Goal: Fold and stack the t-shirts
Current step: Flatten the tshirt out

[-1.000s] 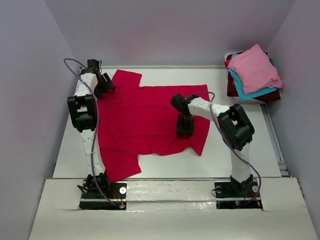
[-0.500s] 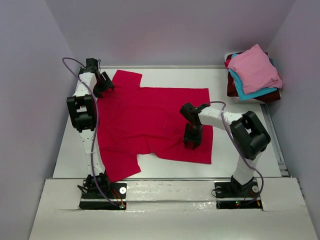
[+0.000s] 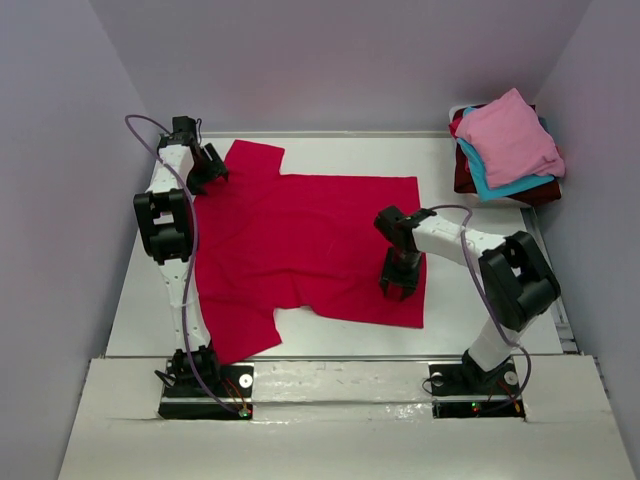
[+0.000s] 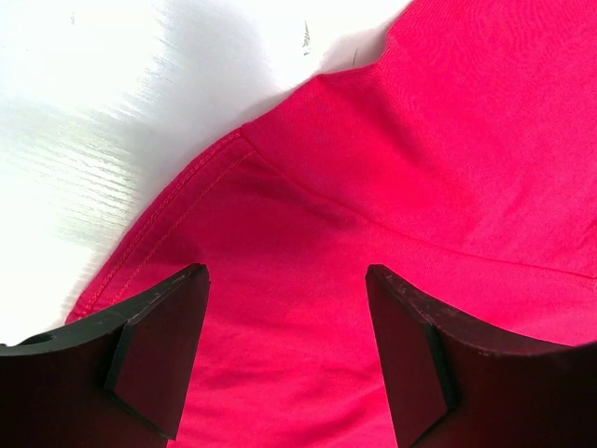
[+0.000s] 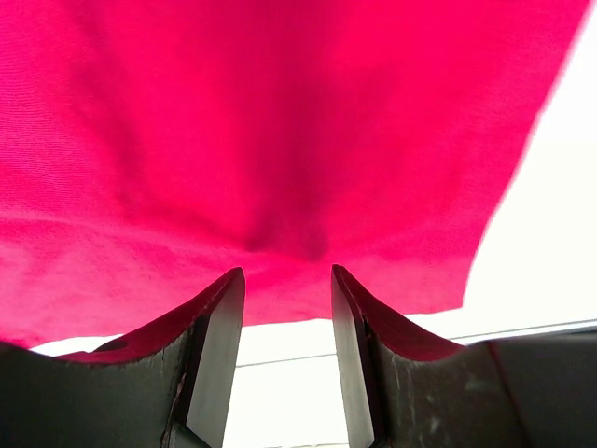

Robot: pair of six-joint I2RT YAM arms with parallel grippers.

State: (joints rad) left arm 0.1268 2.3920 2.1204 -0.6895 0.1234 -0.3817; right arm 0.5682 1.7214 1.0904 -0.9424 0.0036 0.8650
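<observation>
crimson t-shirt (image 3: 300,240) lies spread on the table (image 3: 340,340); it looks light, limp and wrinkle-prone, best pinched at hem corners. left gripper (image 3: 207,172) gapes wide, empty, over the shoulder seam. right gripper (image 3: 400,283) stands half-open at the hem, clamping nothing.

Matt cloth t-shirt (image 3: 300,240), glossy table (image 3: 480,160)

No legible text, label, brand or number anywhere

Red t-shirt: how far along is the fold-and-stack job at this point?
Done: shirt pile, pink on top, far right. In hand: red t-shirt lies spread out, unfolded, left gripper open over its sleeve seam, right gripper at its near-right hem. Left: folding it, then stacking it.
</observation>
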